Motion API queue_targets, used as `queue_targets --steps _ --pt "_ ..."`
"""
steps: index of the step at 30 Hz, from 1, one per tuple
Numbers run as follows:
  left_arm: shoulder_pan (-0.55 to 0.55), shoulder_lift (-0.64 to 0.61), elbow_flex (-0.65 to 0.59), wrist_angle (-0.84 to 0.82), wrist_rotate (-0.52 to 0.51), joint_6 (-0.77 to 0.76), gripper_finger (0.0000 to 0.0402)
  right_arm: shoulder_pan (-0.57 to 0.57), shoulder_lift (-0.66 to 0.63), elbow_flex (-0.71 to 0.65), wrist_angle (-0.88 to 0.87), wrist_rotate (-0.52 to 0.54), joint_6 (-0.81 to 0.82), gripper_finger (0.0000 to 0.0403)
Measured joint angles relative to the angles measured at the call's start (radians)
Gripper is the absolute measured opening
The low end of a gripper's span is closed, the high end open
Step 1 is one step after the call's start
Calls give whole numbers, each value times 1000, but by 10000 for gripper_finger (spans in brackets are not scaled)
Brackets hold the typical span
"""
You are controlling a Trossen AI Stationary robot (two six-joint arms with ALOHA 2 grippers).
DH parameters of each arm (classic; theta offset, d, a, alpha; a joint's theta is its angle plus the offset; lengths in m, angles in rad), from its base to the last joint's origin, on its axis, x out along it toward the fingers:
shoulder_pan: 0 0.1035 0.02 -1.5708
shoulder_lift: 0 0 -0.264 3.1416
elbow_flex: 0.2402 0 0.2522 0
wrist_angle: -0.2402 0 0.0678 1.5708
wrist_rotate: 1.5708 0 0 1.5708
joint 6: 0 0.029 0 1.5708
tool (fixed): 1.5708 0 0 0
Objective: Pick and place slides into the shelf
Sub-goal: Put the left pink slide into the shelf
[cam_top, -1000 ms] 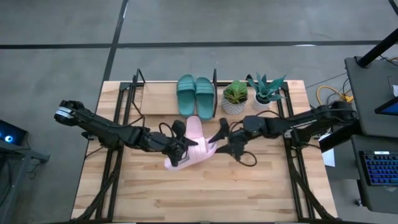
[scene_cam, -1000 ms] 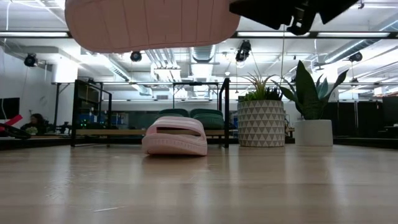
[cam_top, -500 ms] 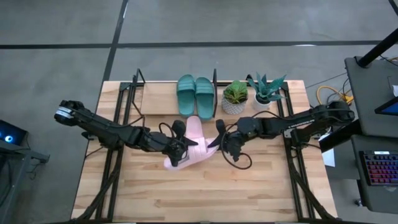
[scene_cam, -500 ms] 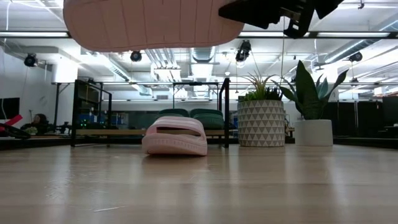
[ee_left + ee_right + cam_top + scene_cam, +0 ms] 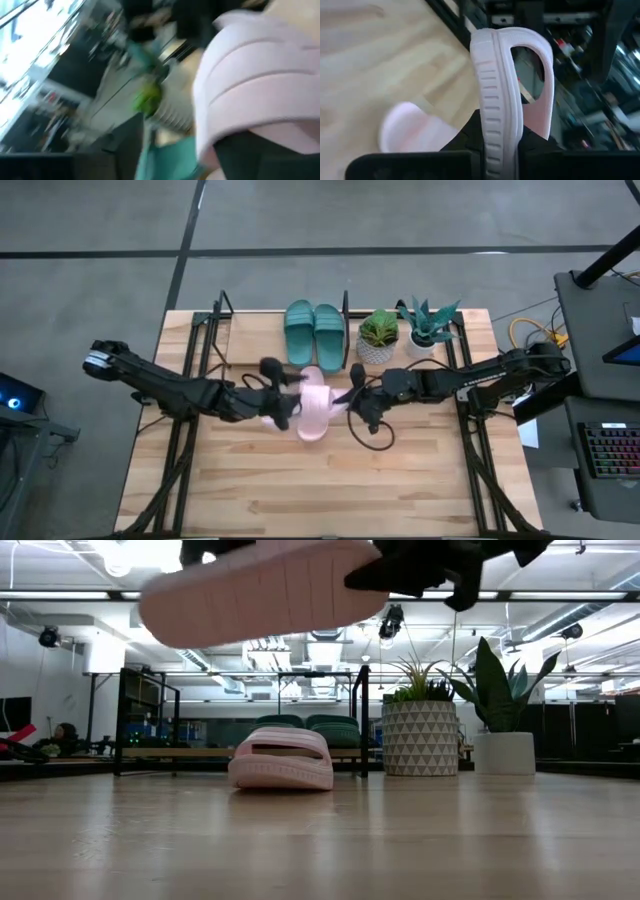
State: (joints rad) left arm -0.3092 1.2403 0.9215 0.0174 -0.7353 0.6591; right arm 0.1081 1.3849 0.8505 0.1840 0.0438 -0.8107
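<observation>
Pale wood table (image 5: 400, 490), ceiling-lit workshop behind, right pincer (image 5: 352, 402) gripping lifted pink slide (image 5: 314, 412), left pincer (image 5: 272, 405) grip unclear

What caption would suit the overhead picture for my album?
One robot arm lifts a pink slide above the table, teal slides already on the shelf.

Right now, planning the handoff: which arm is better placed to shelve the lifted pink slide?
Right: the right gripper is clamped on the lifted pink slide, as its wrist view shows; the left gripper is merely beside it.
</observation>
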Motion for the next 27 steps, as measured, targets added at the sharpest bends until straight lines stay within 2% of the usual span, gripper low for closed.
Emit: queue_targets --steps 3,7,12,15,21,27 --pt "-1 -50 0 -69 -93 -65 258 0 1 -2 -21 111 24 25" --pt "-3 -115 2 -117 -116 -124 288 -1 6 -4 -35 228 28 24" --pt "-12 -169 2 -143 -116 -190 292 4 5 -4 -25 291 65 24" --pt "-13 -175 2 -213 -115 -250 292 4 5 -4 -19 310 66 24" --pt "-13 -133 1 -293 -126 -339 292 8 6 -4 39 449 8 24" --pt "-9 -37 7 -298 -234 -284 292 13 6 -4 78 438 -1 24"
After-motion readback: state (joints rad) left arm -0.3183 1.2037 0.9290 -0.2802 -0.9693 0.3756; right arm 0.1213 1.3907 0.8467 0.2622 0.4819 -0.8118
